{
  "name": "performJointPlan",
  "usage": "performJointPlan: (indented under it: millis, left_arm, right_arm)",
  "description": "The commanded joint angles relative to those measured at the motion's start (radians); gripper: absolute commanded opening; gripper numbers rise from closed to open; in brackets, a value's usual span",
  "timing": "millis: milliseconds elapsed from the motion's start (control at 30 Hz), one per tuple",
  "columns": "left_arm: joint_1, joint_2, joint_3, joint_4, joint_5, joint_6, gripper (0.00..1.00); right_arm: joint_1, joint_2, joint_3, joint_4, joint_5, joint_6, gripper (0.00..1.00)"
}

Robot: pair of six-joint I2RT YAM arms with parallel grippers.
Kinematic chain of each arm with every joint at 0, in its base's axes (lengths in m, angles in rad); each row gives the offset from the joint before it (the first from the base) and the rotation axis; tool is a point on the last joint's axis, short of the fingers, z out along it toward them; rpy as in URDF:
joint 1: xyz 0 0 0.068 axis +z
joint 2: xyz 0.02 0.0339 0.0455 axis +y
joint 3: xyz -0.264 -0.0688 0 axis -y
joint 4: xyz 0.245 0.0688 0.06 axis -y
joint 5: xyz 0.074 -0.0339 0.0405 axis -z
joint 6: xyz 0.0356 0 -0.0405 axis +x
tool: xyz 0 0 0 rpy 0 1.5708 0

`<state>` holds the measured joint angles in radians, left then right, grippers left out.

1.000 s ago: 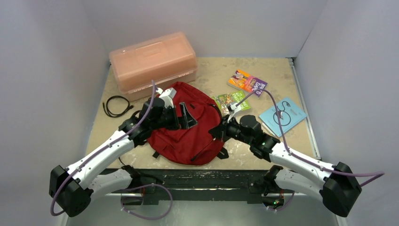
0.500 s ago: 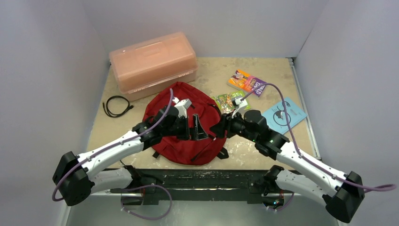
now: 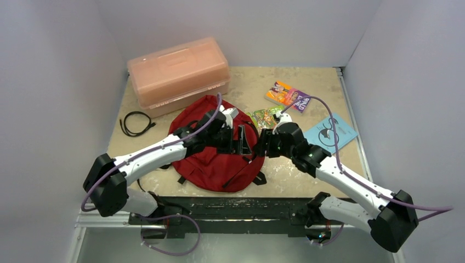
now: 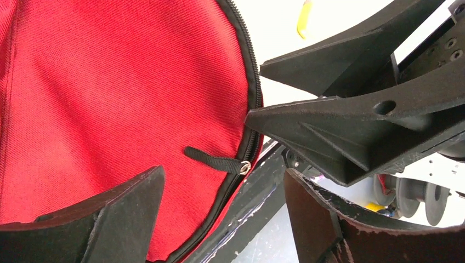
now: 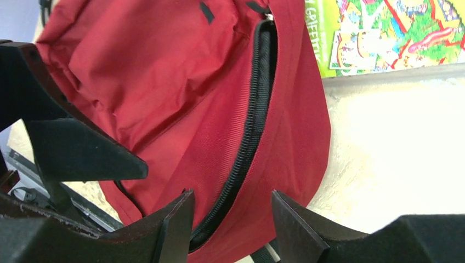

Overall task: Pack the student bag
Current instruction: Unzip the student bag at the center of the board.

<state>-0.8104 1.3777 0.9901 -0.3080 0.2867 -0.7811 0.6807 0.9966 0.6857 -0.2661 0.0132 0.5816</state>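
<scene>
Both jaws gape: left gripper [image 4: 223,178], right gripper [image 5: 231,193] straddling student bag [image 3: 211,164] zipper [image 5: 253,126] (zipped shut); books [image 3: 268,116] at one o'clock unpacked.

We note both arms stretched inward, wrists almost meeting. We see left end effector [image 3: 240,141] spread wide (fingers [image 4: 109,219] well apart in wrist view). We see right end effector [image 3: 259,147] parted too, tips facing its partner.

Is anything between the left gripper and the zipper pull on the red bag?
Nothing visible. The left gripper is open just short of the zipper pull on the student bag; the right gripper is close beyond it.
</scene>
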Motion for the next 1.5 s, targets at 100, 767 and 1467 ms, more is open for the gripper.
performJointPlan:
  millis: [100, 767, 1467]
  left_arm:
    - [-0.039, 0.075, 0.08, -0.069, -0.009, 0.109, 0.79]
    - [-0.048, 0.183, 0.128, 0.009, 0.086, 0.127, 0.49]
    - [-0.073, 0.044, 0.053, -0.016, 0.041, 0.074, 0.0]
  right_arm:
    - [-0.006, 0.043, 0.017, 0.059, -0.011, 0.045, 0.55]
    - [-0.006, 0.031, -0.035, 0.152, -0.064, 0.029, 0.0]
    - [-0.007, 0.047, -0.03, 0.151, -0.008, 0.033, 0.0]
